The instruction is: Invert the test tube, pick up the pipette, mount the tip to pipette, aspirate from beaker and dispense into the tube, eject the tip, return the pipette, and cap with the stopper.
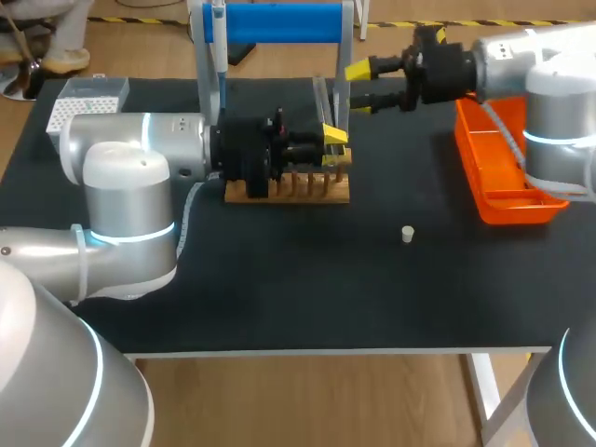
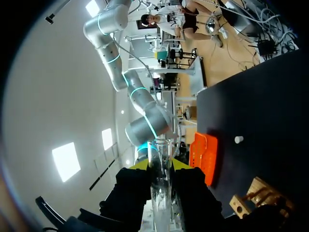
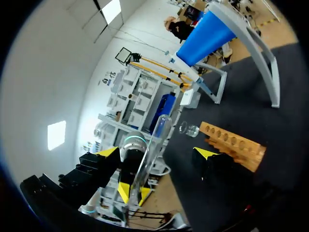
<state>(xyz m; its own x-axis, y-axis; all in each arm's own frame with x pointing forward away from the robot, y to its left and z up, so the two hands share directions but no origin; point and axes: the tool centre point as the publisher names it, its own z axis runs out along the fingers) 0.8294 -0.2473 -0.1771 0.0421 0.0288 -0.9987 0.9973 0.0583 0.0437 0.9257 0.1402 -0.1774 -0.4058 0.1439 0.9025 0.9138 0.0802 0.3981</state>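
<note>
A clear test tube point(image 1: 323, 98) stands nearly upright above the wooden rack point(image 1: 287, 189), with my left gripper point(image 1: 335, 140) shut on its lower part. In the left wrist view the test tube point(image 2: 159, 169) runs up between the yellow-tipped fingers of my left gripper point(image 2: 159, 164). My right gripper point(image 1: 359, 88) is open just right of the tube's upper end, and neither finger touches the glass. From the right wrist, the test tube point(image 3: 153, 142) rises ahead of my right gripper point(image 3: 157, 153), held below by the left gripper point(image 3: 130, 189). A small white stopper point(image 1: 407, 234) lies on the mat.
The blue-topped pipette stand point(image 1: 279, 23) rises right behind the rack and the tube. An orange tray point(image 1: 507, 182) lies at the right edge under my right arm. A white tip box point(image 1: 88, 101) sits at the back left. The wooden rack point(image 3: 236, 142) lies below the left gripper.
</note>
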